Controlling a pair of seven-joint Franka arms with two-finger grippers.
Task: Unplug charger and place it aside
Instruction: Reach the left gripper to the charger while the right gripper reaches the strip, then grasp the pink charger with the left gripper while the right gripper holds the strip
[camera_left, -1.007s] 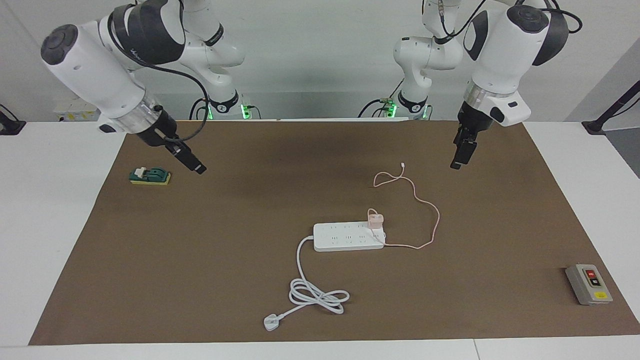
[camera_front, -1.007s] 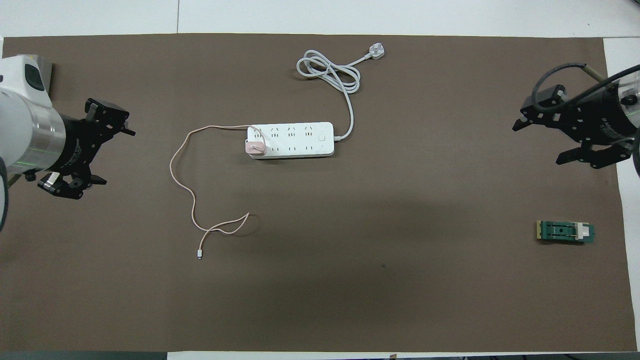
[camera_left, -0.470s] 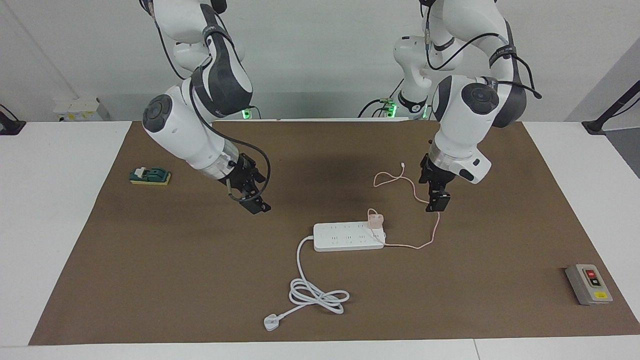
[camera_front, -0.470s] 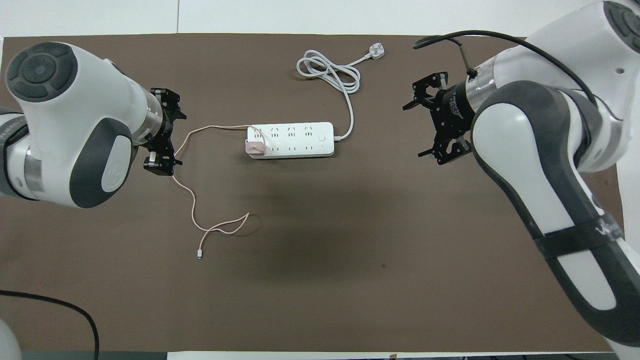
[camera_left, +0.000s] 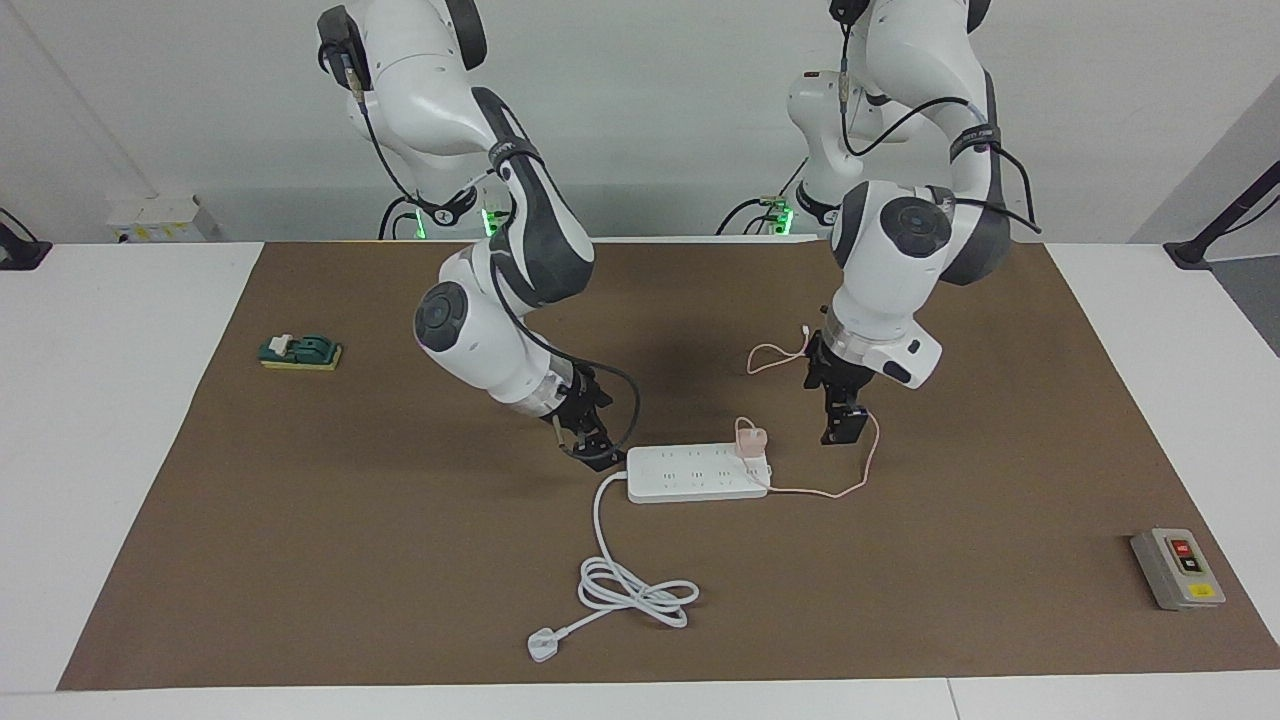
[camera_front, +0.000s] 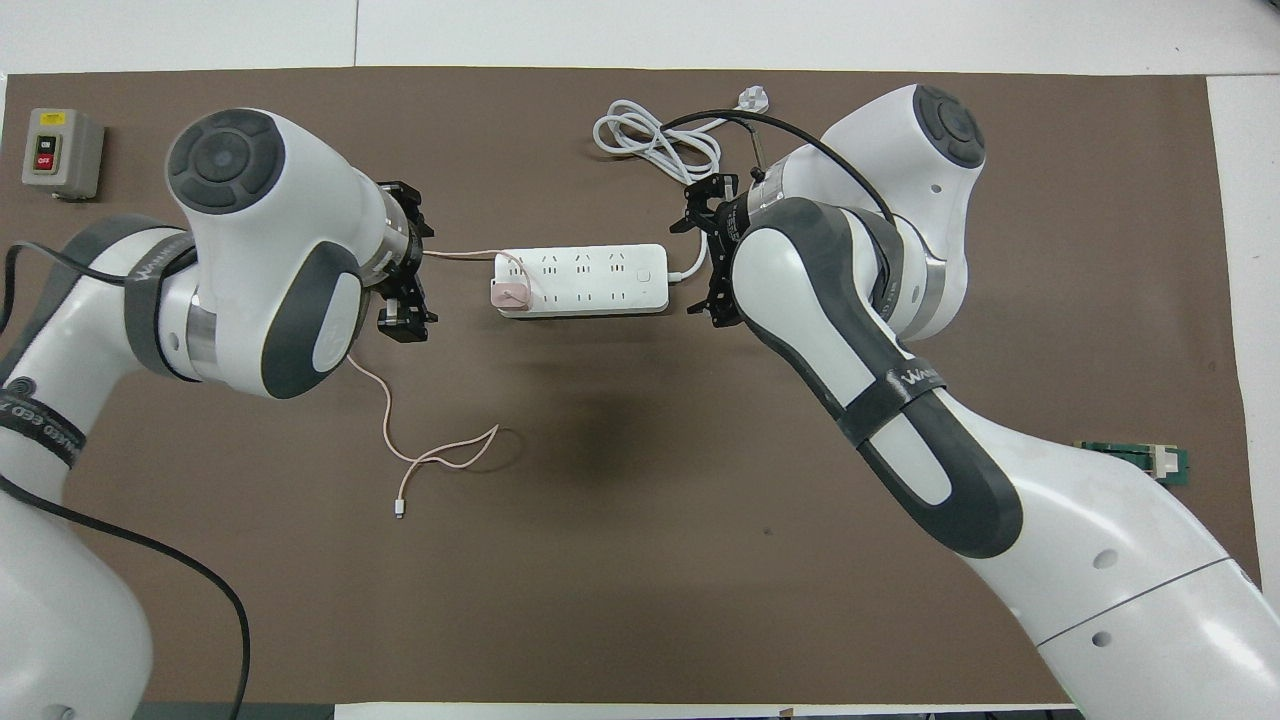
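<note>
The pale-pink charger (camera_left: 751, 440) is plugged into the white power strip (camera_left: 690, 475) at the strip's end toward the left arm; it also shows in the overhead view (camera_front: 510, 294). Its thin pink cable (camera_left: 868, 455) loops over the mat toward the robots (camera_front: 385, 400). My left gripper (camera_left: 838, 430) is open and empty, low beside the charger's end of the strip, over the cable (camera_front: 405, 262). My right gripper (camera_left: 595, 455) is open and empty, low at the strip's other end, where the thick white cord leaves (camera_front: 706, 252).
The strip's white cord (camera_left: 630, 585) lies coiled with its plug, farther from the robots than the strip. A grey switch box (camera_left: 1178, 568) sits at the left arm's end of the brown mat. A green and yellow block (camera_left: 300, 351) lies at the right arm's end.
Both arms have swung in from the mat's ends and come down: the left gripper now sits beside the charger, the right gripper at the strip's cord end. The charger and strip have not moved.
</note>
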